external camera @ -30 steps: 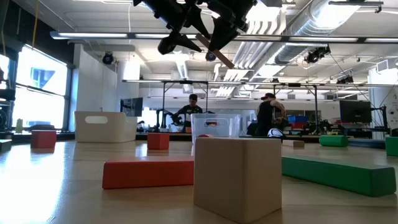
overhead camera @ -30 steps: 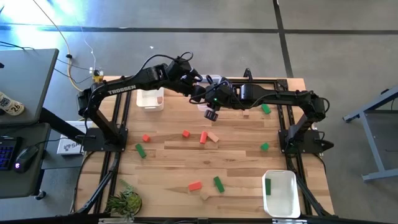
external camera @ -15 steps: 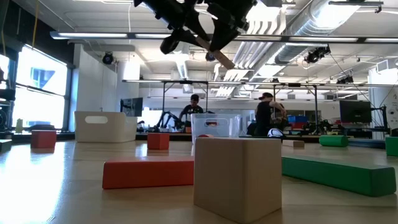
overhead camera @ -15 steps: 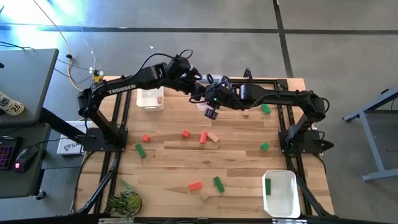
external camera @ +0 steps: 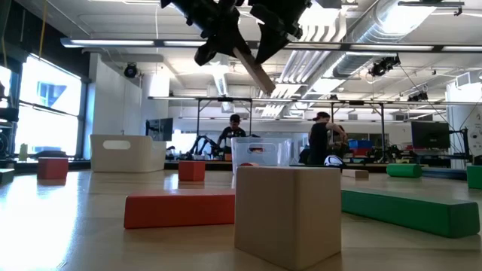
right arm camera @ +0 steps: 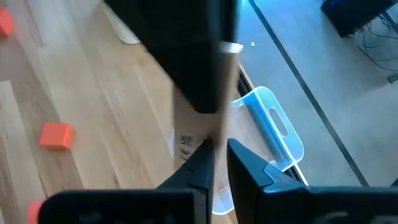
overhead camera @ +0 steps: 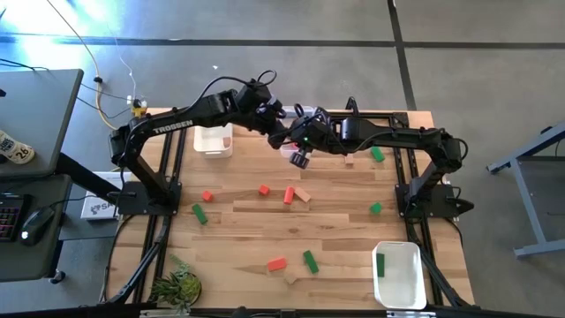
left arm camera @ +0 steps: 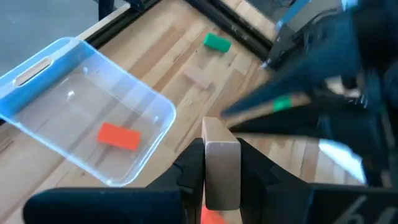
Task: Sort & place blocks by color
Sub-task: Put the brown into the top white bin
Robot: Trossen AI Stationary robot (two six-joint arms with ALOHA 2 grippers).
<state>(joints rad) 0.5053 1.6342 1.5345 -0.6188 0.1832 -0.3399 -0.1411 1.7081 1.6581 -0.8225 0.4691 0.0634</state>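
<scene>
The pale butcher-block table (overhead camera: 247, 231) carries the scattered blocks, with a wide workshop behind it where people stand at benches. Closest in the low view sit a pale natural-wood cube (external camera: 290, 214), a red wooden bar (external camera: 179, 208) and a green wooden bar (external camera: 410, 211), all loose and unsorted. A white plastic bin (external camera: 126, 153) and a clear plastic bin (external camera: 260, 154) wait farther back.

Above these, both arms meet in mid-air at the table's far middle. The left gripper (left arm camera: 221, 168) has its fingers clamped on a pale natural-wood bar (external camera: 252, 66), which slants down from the jaws, clear of the table. The right gripper (right arm camera: 219, 155) sits just beside it, fingers drawn almost together with nothing visibly between them. This reads as a hand-over, with the left arm taking the bar, probably because its bin lies on that arm's side.

The bar has a small dark mark and is unpainted, smooth and square-edged. Beyond it the clear bin holds one red block (left arm camera: 118, 135), so it looks the wrong home for wood.
</scene>
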